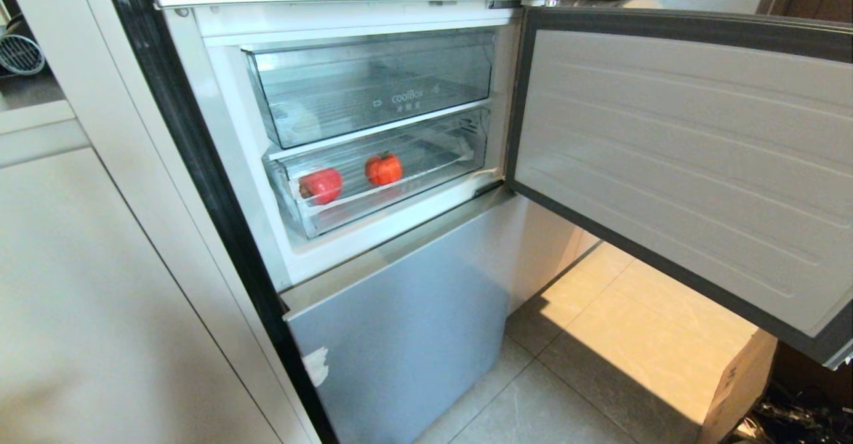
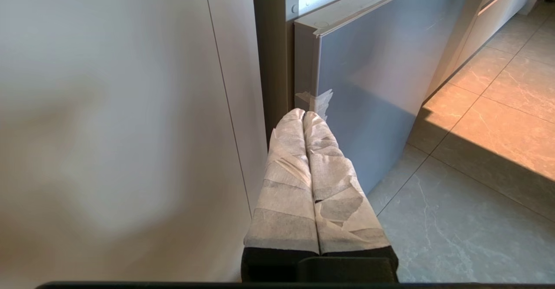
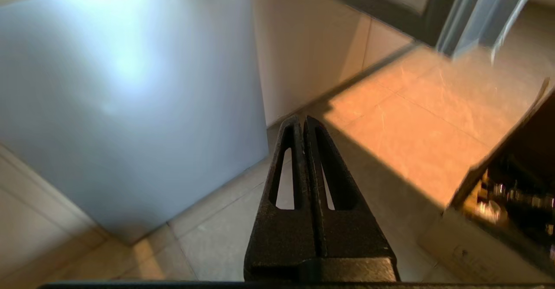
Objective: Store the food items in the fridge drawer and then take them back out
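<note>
In the wide, shallow clear plastic fridge drawer [image 1: 373, 194] sit two roundish orange-red food lumps [image 1: 384, 169], probably light and firm, best pinched across their middles, while my left claw [image 2: 303, 114] and right claw [image 3: 302, 119] hang pressed together, holding nothing.

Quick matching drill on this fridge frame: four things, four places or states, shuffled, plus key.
1. red fruit
2. orange-red fruit
3. coolBox bin
4. left gripper

A. shut, low beside the grey lower door
B. upper bin, nothing in it
C. lower drawer, nearer the hinge-side door
D. lower drawer, at its left end

Pairs: 1-D, 2-C, 3-B, 4-A
</note>
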`<state>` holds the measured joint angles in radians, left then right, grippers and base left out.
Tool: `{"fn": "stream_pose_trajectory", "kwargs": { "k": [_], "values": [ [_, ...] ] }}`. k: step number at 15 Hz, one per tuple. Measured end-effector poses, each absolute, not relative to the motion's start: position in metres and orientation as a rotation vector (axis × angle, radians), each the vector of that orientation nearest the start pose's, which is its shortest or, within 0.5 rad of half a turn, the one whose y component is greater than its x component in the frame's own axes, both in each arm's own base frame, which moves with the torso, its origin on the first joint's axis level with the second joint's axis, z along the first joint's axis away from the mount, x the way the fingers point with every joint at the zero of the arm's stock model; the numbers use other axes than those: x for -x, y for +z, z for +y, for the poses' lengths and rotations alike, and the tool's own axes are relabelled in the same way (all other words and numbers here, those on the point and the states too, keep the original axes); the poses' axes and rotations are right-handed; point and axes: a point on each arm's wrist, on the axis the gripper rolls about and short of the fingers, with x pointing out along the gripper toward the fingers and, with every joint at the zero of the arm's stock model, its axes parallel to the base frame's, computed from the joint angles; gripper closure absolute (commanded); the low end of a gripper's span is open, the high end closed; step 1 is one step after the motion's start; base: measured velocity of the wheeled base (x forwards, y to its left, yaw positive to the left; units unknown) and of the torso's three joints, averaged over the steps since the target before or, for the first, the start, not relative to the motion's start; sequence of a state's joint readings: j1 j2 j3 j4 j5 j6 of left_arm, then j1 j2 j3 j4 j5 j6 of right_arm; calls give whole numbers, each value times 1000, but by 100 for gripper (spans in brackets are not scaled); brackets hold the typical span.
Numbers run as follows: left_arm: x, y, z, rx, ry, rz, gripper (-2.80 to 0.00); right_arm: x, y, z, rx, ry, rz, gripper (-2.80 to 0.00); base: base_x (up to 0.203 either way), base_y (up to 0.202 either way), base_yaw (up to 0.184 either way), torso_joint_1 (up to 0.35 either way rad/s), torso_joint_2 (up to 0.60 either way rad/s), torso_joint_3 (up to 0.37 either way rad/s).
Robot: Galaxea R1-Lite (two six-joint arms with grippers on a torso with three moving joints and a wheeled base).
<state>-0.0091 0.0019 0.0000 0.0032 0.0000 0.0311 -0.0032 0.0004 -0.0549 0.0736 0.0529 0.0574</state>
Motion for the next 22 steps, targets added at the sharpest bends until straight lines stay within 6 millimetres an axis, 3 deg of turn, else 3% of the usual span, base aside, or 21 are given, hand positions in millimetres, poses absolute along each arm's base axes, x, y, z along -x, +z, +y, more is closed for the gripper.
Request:
{"fn": "stream_pose_trajectory", "kwargs": {
  "k": [22],
  "values": [
    [23, 75, 0, -31, -9, 5, 0, 24, 79, 1, -174, 55, -16, 0, 0, 0, 0, 0, 0, 0]
  ]
}}
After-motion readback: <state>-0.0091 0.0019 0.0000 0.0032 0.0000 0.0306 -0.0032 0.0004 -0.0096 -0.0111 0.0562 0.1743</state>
